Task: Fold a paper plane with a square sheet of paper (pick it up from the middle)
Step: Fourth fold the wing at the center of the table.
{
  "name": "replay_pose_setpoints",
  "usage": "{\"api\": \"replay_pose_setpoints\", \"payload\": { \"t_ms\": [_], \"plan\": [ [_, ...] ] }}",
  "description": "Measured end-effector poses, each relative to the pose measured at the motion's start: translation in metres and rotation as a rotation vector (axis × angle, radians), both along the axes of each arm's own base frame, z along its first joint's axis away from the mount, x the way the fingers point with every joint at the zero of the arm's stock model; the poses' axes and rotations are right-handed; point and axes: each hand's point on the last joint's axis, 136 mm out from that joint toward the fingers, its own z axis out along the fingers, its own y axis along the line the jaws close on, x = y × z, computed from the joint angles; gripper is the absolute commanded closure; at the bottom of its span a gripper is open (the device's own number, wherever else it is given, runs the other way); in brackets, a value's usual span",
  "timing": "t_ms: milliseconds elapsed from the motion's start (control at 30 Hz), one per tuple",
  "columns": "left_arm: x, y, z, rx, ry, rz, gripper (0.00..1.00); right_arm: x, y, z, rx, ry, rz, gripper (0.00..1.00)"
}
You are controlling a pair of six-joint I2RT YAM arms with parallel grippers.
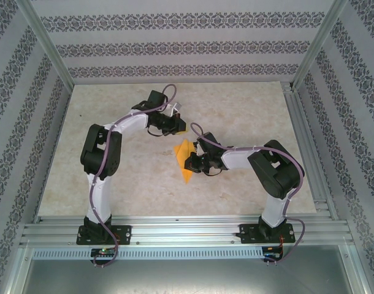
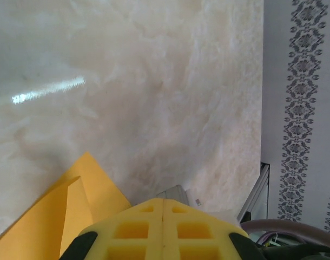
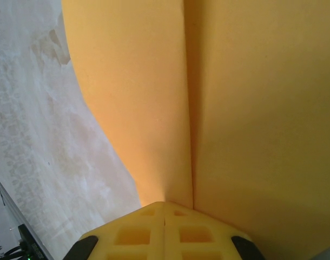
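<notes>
At the right gripper (image 3: pixel 164 207): pressed together, pinching the sheet of paper (image 3: pixel 235 108) right at its centre crease. Paper folded to a point, held near the middle of the table (image 1: pixel 101 104); lifted or resting, cannot tell.

At the left gripper (image 2: pixel 163 201): pressed together on nothing, just beside the paper's far corner; touching or apart, hard to say.

Plenty of bare table to the left, to the right and on the far side. Patterned walls (image 1: pixel 175 46) and metal frame rails (image 1: pixel 306 144) well apart from both grippers.

In the right wrist view, paper cut off at the top and right edges; in the left wrist view, cut off at the bottom.
</notes>
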Motion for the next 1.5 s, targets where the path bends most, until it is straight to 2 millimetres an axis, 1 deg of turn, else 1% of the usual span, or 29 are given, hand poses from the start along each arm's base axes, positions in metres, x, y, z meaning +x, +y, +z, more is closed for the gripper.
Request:
{"api": "replay_pose_setpoints", "payload": {
  "t_ms": [100, 167, 233, 300, 400, 500, 667, 700, 1300, 1500],
  "plan": [
    [-0.018, -0.002, -0.026, 0.024, 0.086, -0.002, 1.00, 0.000, 0.000, 0.000, 0.000, 0.000, 0.000, 1.00],
    [-0.023, -0.004, -0.037, 0.034, 0.122, -0.003, 1.00, 0.000, 0.000, 0.000, 0.000, 0.000, 0.000, 1.00],
    [-0.026, -0.007, -0.044, 0.039, 0.140, -0.007, 1.00, 0.000, 0.000, 0.000, 0.000, 0.000, 0.000, 1.00],
    [-0.029, -0.010, -0.046, 0.042, 0.146, -0.014, 1.00, 0.000, 0.000, 0.000, 0.000, 0.000, 0.000, 1.00],
    [-0.032, -0.015, -0.048, 0.045, 0.149, -0.024, 1.00, 0.000, 0.000, 0.000, 0.000, 0.000, 0.000, 1.00],
    [-0.030, -0.018, -0.052, 0.058, 0.146, -0.026, 1.00, 0.000, 0.000, 0.000, -0.001, 0.000, 0.000, 1.00],
    [-0.024, -0.018, -0.077, 0.102, 0.164, -0.016, 1.00, 0.000, 0.000, 0.000, -0.001, 0.000, 0.000, 1.00],
    [-0.023, -0.019, -0.079, 0.098, 0.173, -0.021, 1.00, 0.000, 0.000, 0.000, 0.000, 0.000, 0.000, 1.00],
    [-0.022, -0.020, -0.081, 0.124, 0.177, -0.056, 1.00, -0.003, 0.001, 0.001, 0.075, -0.069, 0.001, 1.00],
    [-0.023, -0.020, -0.082, 0.120, 0.177, -0.058, 1.00, -0.007, 0.005, 0.003, 0.091, -0.088, 0.017, 1.00]
  ]
}}
